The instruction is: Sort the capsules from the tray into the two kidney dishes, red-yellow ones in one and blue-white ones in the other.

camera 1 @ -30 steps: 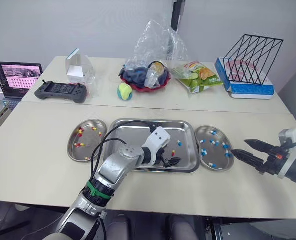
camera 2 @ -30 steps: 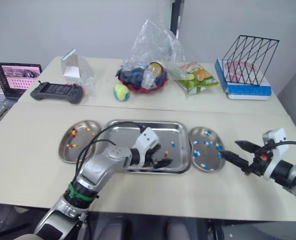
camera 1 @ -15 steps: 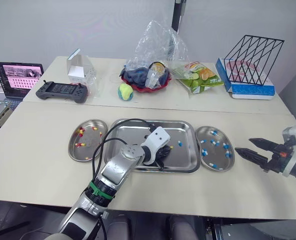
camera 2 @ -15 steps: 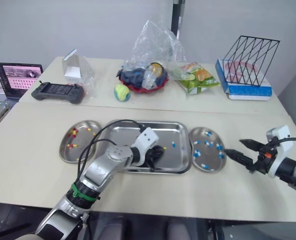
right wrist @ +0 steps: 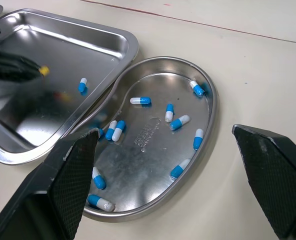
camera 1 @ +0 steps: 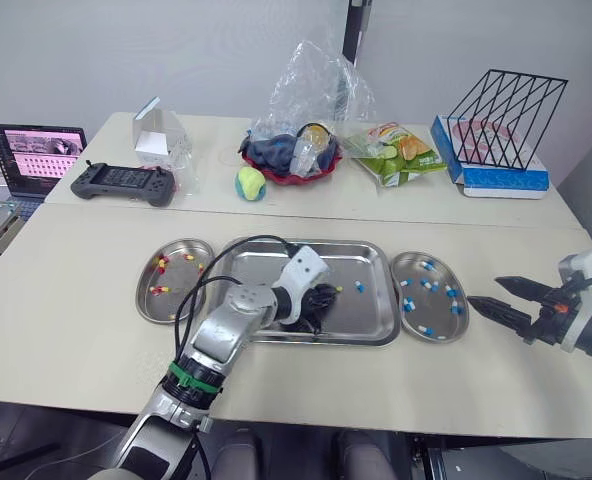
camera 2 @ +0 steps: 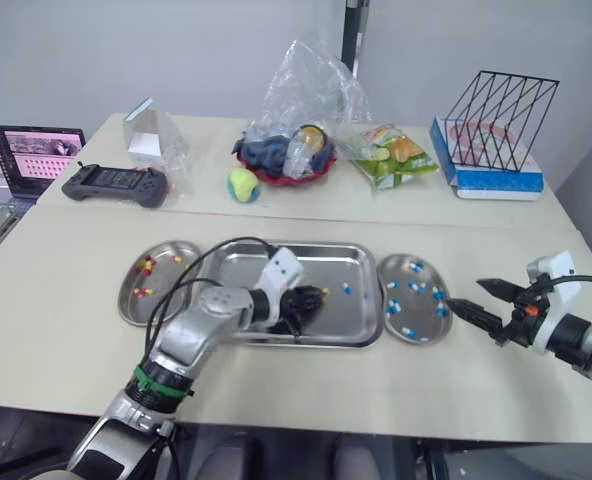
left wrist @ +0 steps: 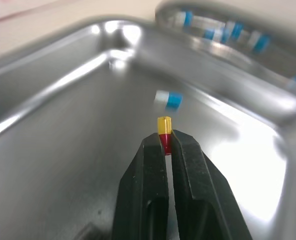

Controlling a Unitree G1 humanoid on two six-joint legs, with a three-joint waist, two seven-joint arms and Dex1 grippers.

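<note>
Since a second ago the left hand [left wrist: 165, 145] has drawn back across the shiny steel tray [left wrist: 63, 125], from its front edge toward the middle; its black fingers are pinched on a glossy red-yellow capsule [left wrist: 164, 131], yellow end poking out, red half mostly hidden between them; one blue-white capsule [left wrist: 168, 99] lies just beyond; the right hand [camera 1: 483, 291] hovers spread wide over bare tabletop [camera 1: 76, 300], beside the rounded kidney dish [right wrist: 208, 125] of blue-white ones, open room around it.
</note>
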